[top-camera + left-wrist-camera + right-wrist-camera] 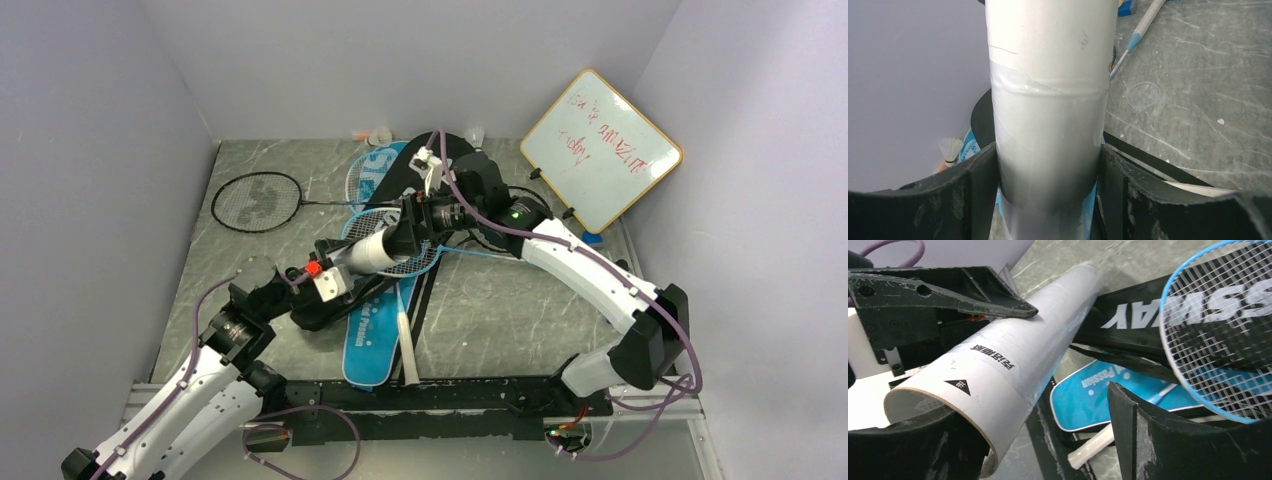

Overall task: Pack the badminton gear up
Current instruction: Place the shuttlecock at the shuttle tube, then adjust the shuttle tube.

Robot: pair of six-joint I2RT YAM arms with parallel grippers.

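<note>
**White tube (375, 250) clamped by left end effector (1048, 165); right end effector (1043, 420) parted at its open end**

The white tube is gripped across its width by the left end effector, with a finger pressed against each side, near the centre of the surface (500, 310). The tube's open end is met by the right end effector, at about 1 o'clock from the left one. Its jaws are spread wide: the tube's rim lies against one finger and the other finger is set apart from it, so nothing is gripped there.

The light-blue-framed racket (1220, 330) is laid beneath the tube, across the black bag (1135, 335) and the blue bag (370, 345), the latter stretched from the centre toward 6 o'clock. The black-framed racket (257, 202) is laid flat at 10 o'clock. A shuttlecock (950, 149) is seen at 12 o'clock by the back wall. The whiteboard (600, 150) is propped at 2 o'clock.
</note>
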